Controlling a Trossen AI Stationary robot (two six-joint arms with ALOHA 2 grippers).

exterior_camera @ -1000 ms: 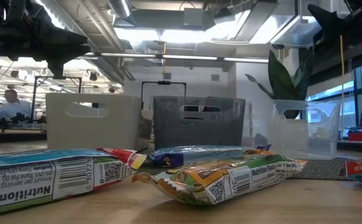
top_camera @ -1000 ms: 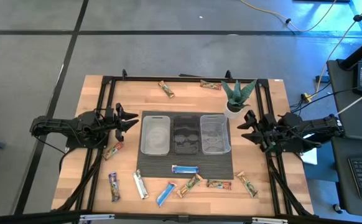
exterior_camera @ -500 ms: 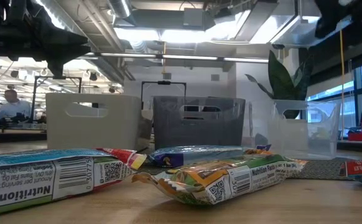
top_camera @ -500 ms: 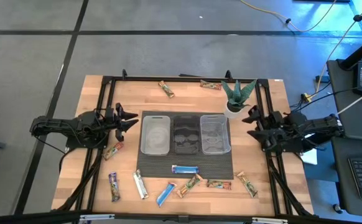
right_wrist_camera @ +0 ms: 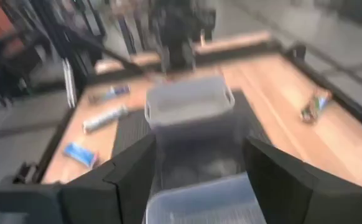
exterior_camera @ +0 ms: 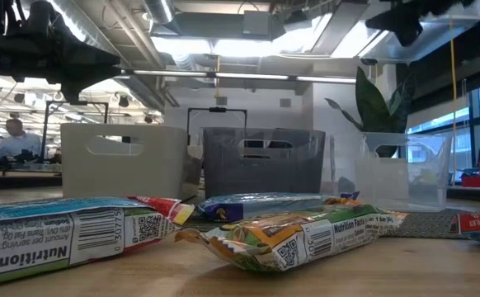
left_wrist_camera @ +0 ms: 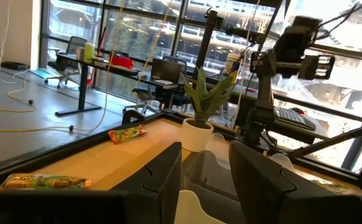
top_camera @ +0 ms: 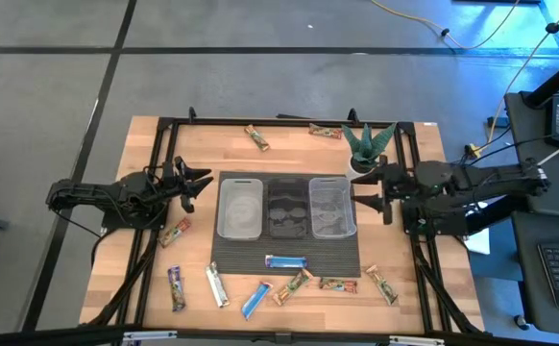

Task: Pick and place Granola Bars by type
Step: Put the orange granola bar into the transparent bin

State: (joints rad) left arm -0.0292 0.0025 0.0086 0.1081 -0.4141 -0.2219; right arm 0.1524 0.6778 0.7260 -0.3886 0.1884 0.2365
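Hovering at the right side of the counter (top_camera: 145, 154), the right pincer (top_camera: 368, 187) points left toward the three bins (top_camera: 286, 207), its fingers (right_wrist_camera: 131, 171) spread wide with nothing between them; that reads as an approach, with no bar chosen yet. The left pincer (top_camera: 203, 183) waits just left of the bins, its fingers (left_wrist_camera: 162, 171) a narrow gap apart and empty. The bins sit side by side on a dark mat (top_camera: 284, 252) at the counter's middle, probably one per type, and look empty as far as can be told. Most bars lie in a loose row along the near edge: a blue bar (top_camera: 285, 261) on the mat, another blue one (top_camera: 255, 300), and tan ones (top_camera: 338, 284) beside them. Two more bars (top_camera: 255, 138) rest at the far edge near the plant (top_camera: 366, 146), and one (top_camera: 175, 232) lies near the left pincer. Sorting seems still to be done.
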